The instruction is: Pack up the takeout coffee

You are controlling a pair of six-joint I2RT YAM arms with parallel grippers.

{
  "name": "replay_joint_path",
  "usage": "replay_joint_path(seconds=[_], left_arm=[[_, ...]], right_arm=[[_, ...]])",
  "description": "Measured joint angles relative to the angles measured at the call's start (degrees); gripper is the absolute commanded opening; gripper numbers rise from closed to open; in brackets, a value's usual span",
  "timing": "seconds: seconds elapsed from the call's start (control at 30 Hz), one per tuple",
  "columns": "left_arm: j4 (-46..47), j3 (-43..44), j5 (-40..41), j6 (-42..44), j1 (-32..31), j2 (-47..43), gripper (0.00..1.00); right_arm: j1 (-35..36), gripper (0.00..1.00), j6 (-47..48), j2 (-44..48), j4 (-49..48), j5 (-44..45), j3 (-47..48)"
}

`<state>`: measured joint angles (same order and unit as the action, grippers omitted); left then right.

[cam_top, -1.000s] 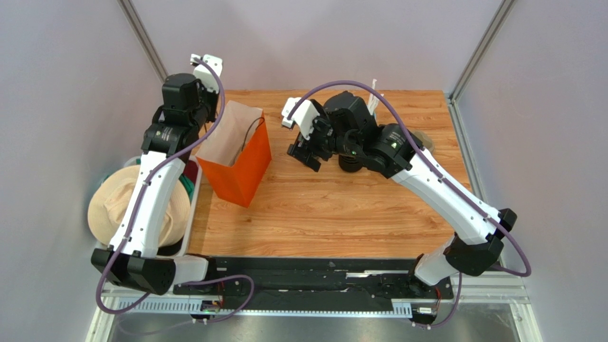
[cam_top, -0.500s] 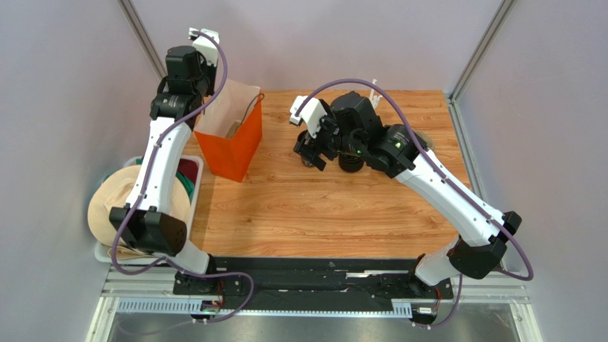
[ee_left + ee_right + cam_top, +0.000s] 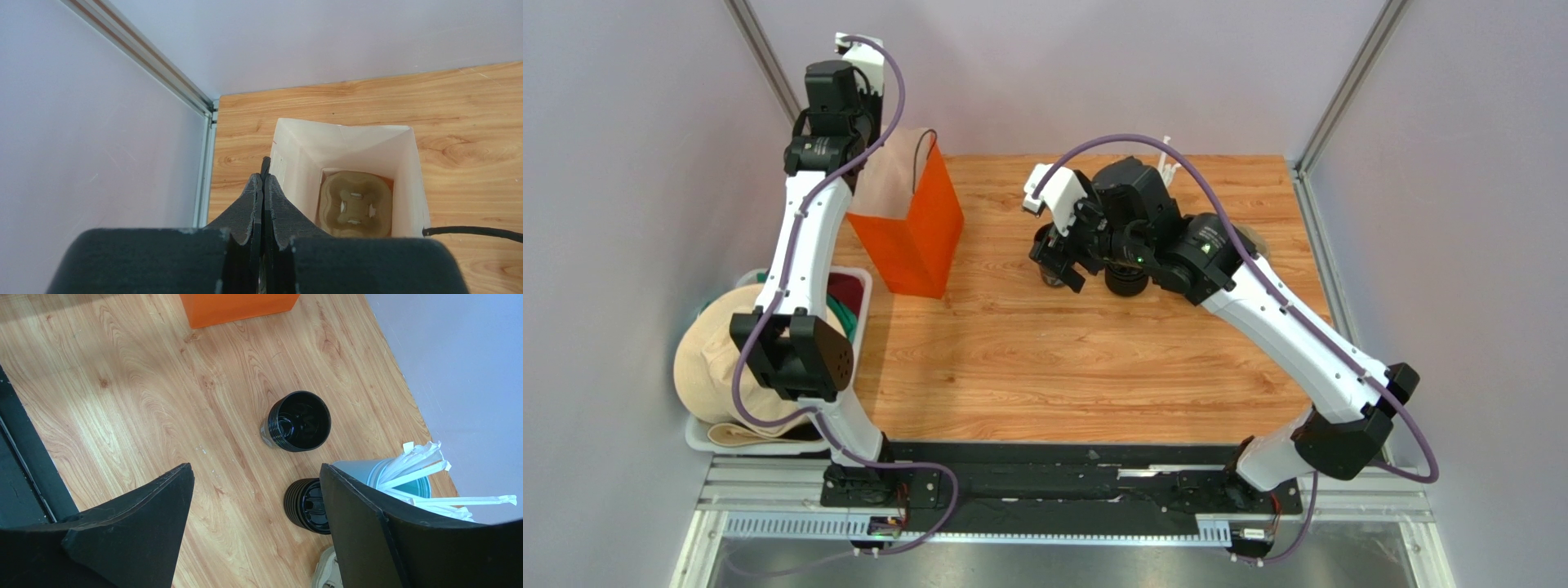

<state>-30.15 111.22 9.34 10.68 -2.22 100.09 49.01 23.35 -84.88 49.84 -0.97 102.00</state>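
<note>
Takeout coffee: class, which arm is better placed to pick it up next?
Right. The jaws of the right arm stand open over the takeout coffee, while those of the left arm are shut on the handle of the orange bag, well away from it.

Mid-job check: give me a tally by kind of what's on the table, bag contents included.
Stack of black cups: 1
Stack of black lids: 1
Blue cup of straws: 1
Orange bag: 1
Cardboard tray, inside the bag: 1
Total: 5, plus one pale item beside the cups, too hidden to name.
</note>
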Motion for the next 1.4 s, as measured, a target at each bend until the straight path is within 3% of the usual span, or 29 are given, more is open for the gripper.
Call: replay_joint_path(seconds=[0.13,0.17,0.23,0.37,0.67,1.0,1.2,1.4], left_arm=[[0.0,0.0,-0.5,-0.9,0.4,0.0,0.11],[0.0,0.0,-0.8,-1.2,0.4,-0.1,0.2],[-0.1,-0.1,-1.7,-1.9,0.4,-0.5,0.28],[-0.2,-1.6,-3.9,-3.0,0.4,-2.9,0.58],[0.0,-7.2,-10.1,-5.0,0.4,-16.0,0.98],[-0.5,-20.2,-26.8,-5.2,0.4,-34.9,0.99],[-8.3,-21.4,-40.3,0.9,0.4,-39.0,0.99],[-16.7,-23.6,-45.0,7.5,0.4,-40.6,0.99]], right_arm=[[-0.5,0.82,0.0,0.1,0.0,-0.1,0.0],[-0.5,0.83,0.0,0.1,-0.1,-0.1,0.0],[-0.7,0.85,0.0,0.2,0.0,-0.2,0.0],[-1.1,0.91,0.0,0.6,-0.2,-0.5,-0.4],[-4.7,0.98,-0.8,2.0,-0.1,-3.4,-0.8],[-12.7,0.99,-1.7,6.3,-0.2,-10.4,-4.6],[-17.3,0.99,-0.8,10.2,0.8,-14.9,-9.5],[-22.6,0.99,1.0,14.6,0.0,-14.1,-18.3]])
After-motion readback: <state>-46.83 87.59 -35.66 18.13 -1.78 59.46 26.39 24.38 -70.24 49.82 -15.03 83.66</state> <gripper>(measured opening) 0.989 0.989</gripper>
